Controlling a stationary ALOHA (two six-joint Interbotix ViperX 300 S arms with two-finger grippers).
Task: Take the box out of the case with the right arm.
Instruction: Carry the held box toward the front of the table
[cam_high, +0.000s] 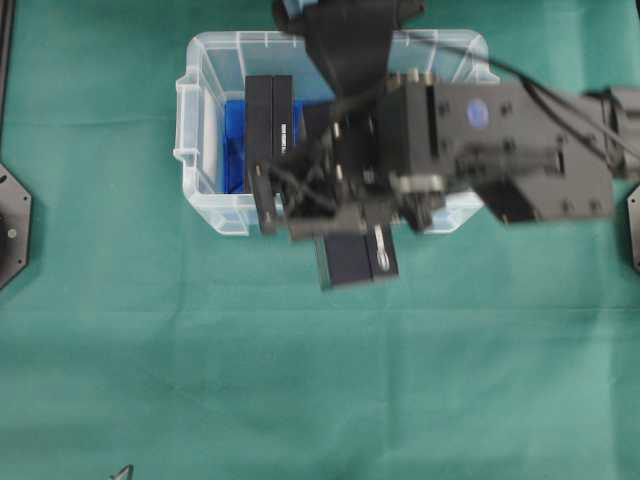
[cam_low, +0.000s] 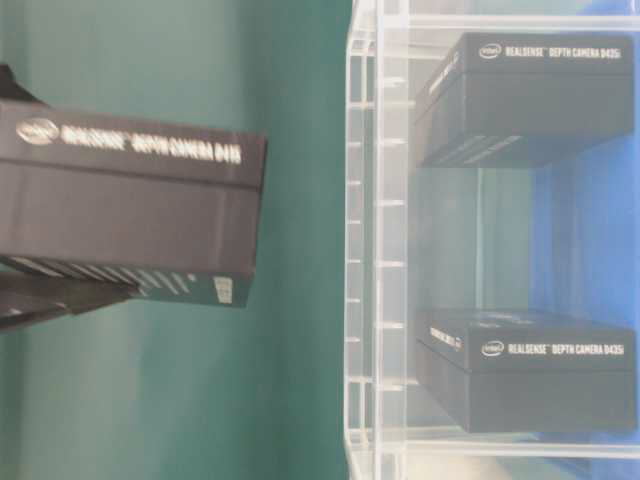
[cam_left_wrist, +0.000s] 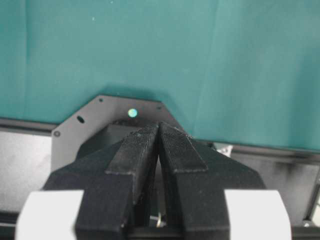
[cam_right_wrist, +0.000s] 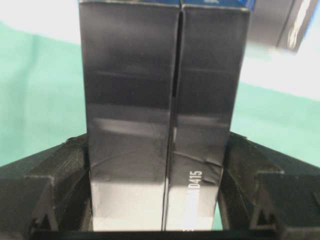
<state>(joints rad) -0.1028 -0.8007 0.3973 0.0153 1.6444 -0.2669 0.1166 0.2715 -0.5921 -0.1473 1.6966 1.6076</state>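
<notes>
My right gripper (cam_right_wrist: 160, 170) is shut on a black box (cam_right_wrist: 160, 100); its fingers (cam_right_wrist: 65, 170) press both long sides. In the overhead view this box (cam_high: 356, 262) hangs just outside the near wall of the case (cam_high: 192, 100), a clear tub with a blue sheet on its bottom, under the right arm (cam_high: 500, 150). The table-level view shows the held box (cam_low: 130, 205) apart from the case wall (cam_low: 362, 250). Another black box (cam_high: 270, 120) stands inside the case. My left gripper (cam_left_wrist: 159, 127) is shut on nothing, over its own base plate.
Two black boxes (cam_low: 530, 100) (cam_low: 530, 370) show through the case wall in the table-level view. Green cloth (cam_high: 300, 400) covers the table around the case. An arm base plate (cam_high: 12, 225) sits at the left edge.
</notes>
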